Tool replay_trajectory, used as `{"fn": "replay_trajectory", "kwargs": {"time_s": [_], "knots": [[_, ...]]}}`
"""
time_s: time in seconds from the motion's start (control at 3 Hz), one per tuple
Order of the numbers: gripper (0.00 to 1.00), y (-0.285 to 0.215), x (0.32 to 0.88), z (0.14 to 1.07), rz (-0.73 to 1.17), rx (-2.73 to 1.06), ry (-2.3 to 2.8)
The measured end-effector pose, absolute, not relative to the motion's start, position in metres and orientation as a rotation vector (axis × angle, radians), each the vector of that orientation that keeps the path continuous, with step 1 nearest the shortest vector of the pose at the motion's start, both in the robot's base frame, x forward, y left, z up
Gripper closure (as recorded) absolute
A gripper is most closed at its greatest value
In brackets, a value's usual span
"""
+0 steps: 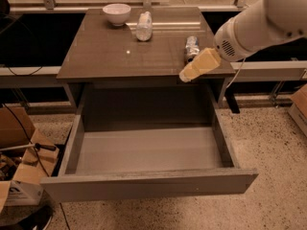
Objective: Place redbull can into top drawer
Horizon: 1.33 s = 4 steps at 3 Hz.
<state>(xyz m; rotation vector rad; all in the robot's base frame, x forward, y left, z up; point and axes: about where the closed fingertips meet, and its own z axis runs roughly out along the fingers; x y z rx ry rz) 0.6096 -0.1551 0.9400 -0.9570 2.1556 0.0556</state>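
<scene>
The redbull can [192, 48] lies on its side on the right part of the brown-grey cabinet top [120, 56], its shiny end facing front. My gripper [197, 66], tan at the end of the white arm, hovers just in front of and above the can, at the top's front right edge, holding nothing that I can see. The top drawer [148, 186] is pulled wide open below, grey and empty inside.
A white bowl [116, 13] and a clear whitish plastic bottle [144, 25] stand at the back of the cabinet top. Cardboard boxes [24, 176] lie on the floor at left, another [300, 107] at right. A rail runs behind the cabinet.
</scene>
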Motion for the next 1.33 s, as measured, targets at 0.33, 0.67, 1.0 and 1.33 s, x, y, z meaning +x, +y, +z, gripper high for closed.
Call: {"fn": "replay_trajectory", "kwargs": {"time_s": [0.33, 0.67, 1.0, 1.33], "knots": [[0.00, -0.134, 0.666, 0.892, 0.146, -0.728, 2.182], [0.00, -0.131, 0.700, 0.861, 0.196, -0.589, 2.191], [0.00, -0.143, 0.739, 0.841, 0.216, -0.455, 2.179], [0.00, -0.159, 0.773, 0.828, 0.220, -0.375, 2.167]]}}
